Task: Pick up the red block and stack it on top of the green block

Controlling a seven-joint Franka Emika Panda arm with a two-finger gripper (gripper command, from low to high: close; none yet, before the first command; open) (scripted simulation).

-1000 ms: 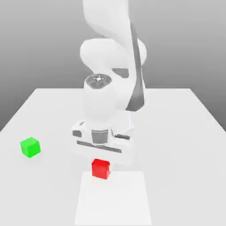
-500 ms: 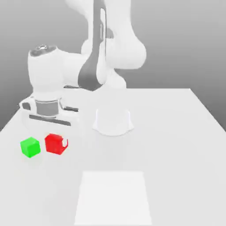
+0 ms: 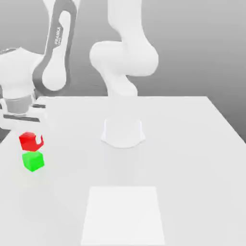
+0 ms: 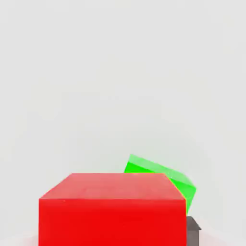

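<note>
The red block hangs in the air at the exterior view's left, with my gripper shut on it. Directly beneath it, with a small gap between them, the green block rests on the white table. In the hand view the red block sits close to the camera, and the green block peeks out from behind and below it, turned at an angle to it. A dark fingertip shows beside the red block.
My arm's white base stands at the middle of the table. A flat white square patch lies on the table near the front edge. My arm reaches over the table's left side.
My gripper has carried the red block from the front middle of the table across to the exterior view's left and up, so it now hovers over the green block.
</note>
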